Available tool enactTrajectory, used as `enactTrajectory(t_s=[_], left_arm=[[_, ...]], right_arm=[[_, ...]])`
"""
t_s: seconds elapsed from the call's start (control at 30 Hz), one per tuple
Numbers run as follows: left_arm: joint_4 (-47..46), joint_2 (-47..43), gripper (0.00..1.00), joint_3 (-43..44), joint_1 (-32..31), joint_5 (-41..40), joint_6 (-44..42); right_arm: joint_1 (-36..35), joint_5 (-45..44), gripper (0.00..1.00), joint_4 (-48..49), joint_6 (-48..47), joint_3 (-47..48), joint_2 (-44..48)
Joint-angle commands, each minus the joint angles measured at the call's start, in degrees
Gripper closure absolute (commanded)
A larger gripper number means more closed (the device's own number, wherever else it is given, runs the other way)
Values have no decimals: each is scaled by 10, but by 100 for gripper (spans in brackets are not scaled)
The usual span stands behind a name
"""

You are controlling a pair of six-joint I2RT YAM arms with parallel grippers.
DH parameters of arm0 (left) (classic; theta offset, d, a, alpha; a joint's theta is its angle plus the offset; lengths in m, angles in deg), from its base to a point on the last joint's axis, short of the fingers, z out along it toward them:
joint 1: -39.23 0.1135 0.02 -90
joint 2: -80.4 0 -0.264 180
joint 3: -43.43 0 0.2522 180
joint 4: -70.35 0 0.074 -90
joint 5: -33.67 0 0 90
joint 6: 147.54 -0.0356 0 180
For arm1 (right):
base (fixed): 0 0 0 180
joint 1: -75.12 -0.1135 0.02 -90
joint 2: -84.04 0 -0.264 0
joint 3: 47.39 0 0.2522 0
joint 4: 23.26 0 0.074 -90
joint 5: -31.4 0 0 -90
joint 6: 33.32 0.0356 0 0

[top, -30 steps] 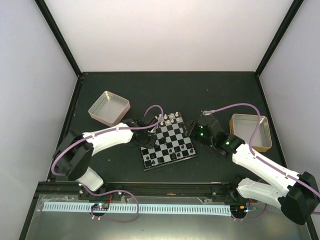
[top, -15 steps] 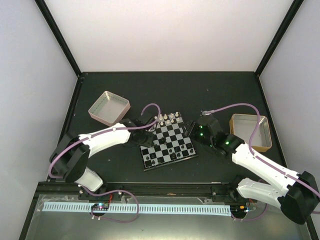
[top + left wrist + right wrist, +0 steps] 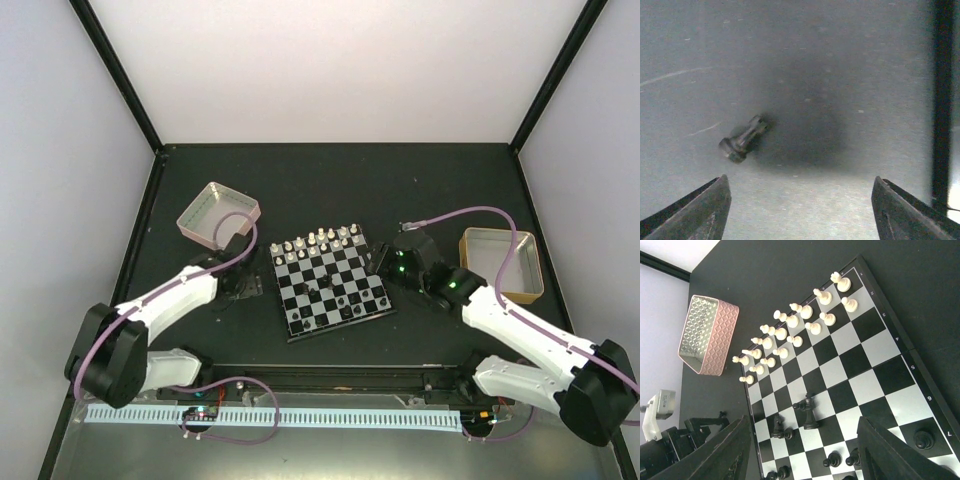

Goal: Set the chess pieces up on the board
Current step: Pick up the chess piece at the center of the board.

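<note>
The left gripper (image 3: pixel 799 202) has its jaws spread wide with nothing between them, over the dark surface (image 3: pixel 340 180) just left of the small black-and-silver checked chessboard (image 3: pixel 330 290). Ahead of the jaws, a tiny black chess piece (image 3: pixel 742 140) lies on its side on the bare surface, off the board and touching neither finger.

The right gripper (image 3: pixel 802 450) hangs at the board's right edge, its jaws also standing wide and holding nothing. In its wrist view, small cream-white chess pieces (image 3: pixel 795 325) stand upright in two rows along the far edge of the board. A few black chess pieces (image 3: pixel 807 412) stand on squares toward the middle and near side.

A rectangular pink-sided metal tray (image 3: pixel 218 215) sits beyond the left arm, well apart from the board. A tan-sided metal tray (image 3: pixel 500 262) sits to the right, near the right arm.
</note>
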Motion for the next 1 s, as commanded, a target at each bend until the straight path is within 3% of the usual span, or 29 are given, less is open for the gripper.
enactTrajectory(t_s=[0.0, 0.1, 0.3, 0.7, 0.97], left_arm=[[-14, -29, 19, -15, 45, -12, 23], [-32, -22, 16, -11, 73, -3, 6], [-76, 25, 18, 11, 122, 4, -15], [-158, 101, 50, 27, 190, 8, -5], [-185, 126, 62, 31, 197, 20, -3]], right_arm=[[3, 5, 41, 16, -7, -2, -7], [4, 9, 41, 18, -7, -1, -10], [3, 10, 41, 16, -7, 1, -10], [3, 7, 41, 10, -12, 5, -11], [3, 5, 41, 7, -15, 9, -12]])
